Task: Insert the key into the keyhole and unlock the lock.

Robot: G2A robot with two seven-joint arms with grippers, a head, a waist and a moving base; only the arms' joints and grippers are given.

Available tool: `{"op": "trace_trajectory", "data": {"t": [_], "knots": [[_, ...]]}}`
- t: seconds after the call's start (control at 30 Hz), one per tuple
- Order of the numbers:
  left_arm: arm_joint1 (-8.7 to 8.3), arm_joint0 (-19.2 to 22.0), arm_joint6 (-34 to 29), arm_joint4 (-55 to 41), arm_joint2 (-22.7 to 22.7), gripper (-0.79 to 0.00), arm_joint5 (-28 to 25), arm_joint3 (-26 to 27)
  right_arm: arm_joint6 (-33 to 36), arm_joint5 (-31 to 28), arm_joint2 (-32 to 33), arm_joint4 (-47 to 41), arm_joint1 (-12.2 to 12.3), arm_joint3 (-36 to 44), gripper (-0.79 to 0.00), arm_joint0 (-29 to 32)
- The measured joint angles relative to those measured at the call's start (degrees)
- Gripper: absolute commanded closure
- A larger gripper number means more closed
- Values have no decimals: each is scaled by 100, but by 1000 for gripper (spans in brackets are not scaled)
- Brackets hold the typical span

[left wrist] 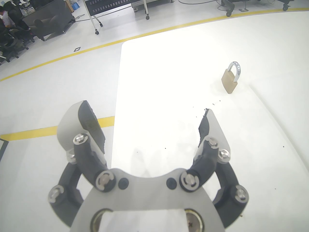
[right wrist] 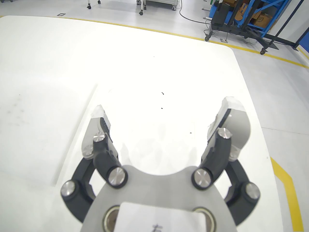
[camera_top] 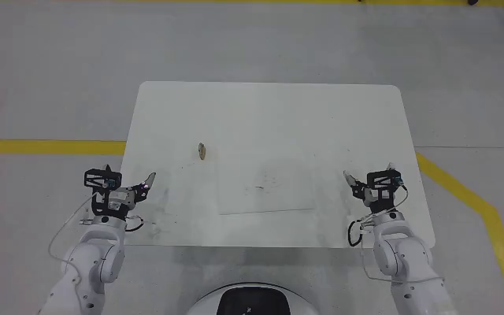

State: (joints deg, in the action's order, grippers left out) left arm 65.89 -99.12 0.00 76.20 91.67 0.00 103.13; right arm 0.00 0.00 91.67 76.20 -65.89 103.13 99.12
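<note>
Hovering | left hand (left wrist: 146, 108) agape at table (left wrist: 169, 61) edge | right hand (right wrist: 163, 104) agape

The lock (camera_top: 202, 150) stands on the table (camera_top: 315, 110), left of the table's middle. From the lock, the left gripper (camera_top: 130, 177) sits nearer the robot and leftward, by the table's edge. A flat sheet (camera_top: 268, 189) lies nearer and rightward, and the right gripper (camera_top: 368, 173) is just to the right of it.
</note>
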Motion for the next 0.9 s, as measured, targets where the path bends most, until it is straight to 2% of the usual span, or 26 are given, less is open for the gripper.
{"op": "trace_trajectory", "data": {"t": [0.13,0.33,0.8,0.9], "knots": [[0,0,0,0,0,-785,0,0,-2,-48,-39,-5,-2,24,-785,-25],[0,0,0,0,0,-785,0,0,324,-493,-516,95,-33,12,-785,-399],[0,0,0,0,0,-785,0,0,374,-481,-541,102,-36,24,-785,-416],[0,0,0,0,0,-785,0,0,454,-914,-732,-116,-25,3,-785,-524]]}}
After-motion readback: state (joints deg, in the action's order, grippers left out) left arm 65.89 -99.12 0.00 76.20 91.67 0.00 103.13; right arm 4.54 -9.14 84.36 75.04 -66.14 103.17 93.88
